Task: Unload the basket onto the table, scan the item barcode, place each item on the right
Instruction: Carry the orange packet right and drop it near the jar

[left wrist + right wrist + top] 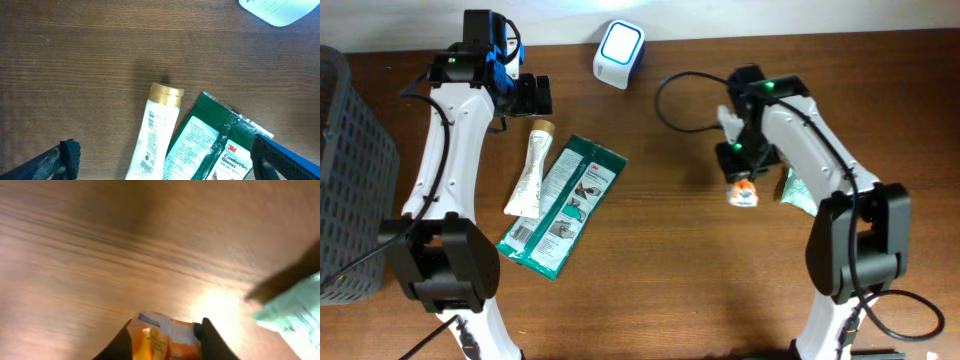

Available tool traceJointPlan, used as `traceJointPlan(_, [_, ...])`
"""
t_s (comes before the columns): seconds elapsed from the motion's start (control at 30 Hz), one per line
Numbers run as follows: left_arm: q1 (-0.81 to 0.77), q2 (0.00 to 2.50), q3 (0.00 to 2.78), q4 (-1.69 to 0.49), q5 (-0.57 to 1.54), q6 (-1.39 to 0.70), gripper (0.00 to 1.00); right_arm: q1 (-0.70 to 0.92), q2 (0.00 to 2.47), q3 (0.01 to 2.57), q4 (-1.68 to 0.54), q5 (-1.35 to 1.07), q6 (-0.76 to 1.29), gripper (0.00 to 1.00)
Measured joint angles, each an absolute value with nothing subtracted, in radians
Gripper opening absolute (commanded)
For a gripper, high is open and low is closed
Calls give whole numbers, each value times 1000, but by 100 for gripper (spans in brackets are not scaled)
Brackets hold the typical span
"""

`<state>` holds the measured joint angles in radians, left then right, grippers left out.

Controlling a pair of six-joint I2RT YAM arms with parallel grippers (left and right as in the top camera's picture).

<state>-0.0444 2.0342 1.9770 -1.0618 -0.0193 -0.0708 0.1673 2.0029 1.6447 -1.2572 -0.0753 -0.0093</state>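
Right gripper (165, 331) pinches the orange packet (161, 341); let it go onto the table beside the pale green packet. Left gripper (528, 97) is wide open.

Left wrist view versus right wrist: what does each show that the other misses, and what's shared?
Only the left wrist shows the white tube with its gold cap, the green glove pack, a corner of the white scanner and the widely spread left fingers. Only the right wrist shows the orange packet held between the right fingers, plus a pale green packet at the edge. Both show the brown wooden table.
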Motion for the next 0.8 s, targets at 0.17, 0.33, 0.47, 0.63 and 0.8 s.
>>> traceJointPlan(0.17, [-44,2034,1977,-1062,-19,-71,99,39,2003,1637,-1265,-96,27,99])
traceJointPlan(0.33, [-44,2034,1977,-1062,-19,-71,99,52,2003,1645,-1268,-138,27,99])
traceJointPlan(0.47, [-44,2034,1977,-1062,-19,-71,99,73,2000,1700,-1269,-215,29,99])
traceJointPlan(0.63, [-44,2034,1977,-1053,-19,-71,99,136,1900,1755,-1199,-321,124,99])
traceJointPlan(0.8, [-44,2034,1977,-1058,8,-71,99,198,1877,1766,-1128,-348,246,99])
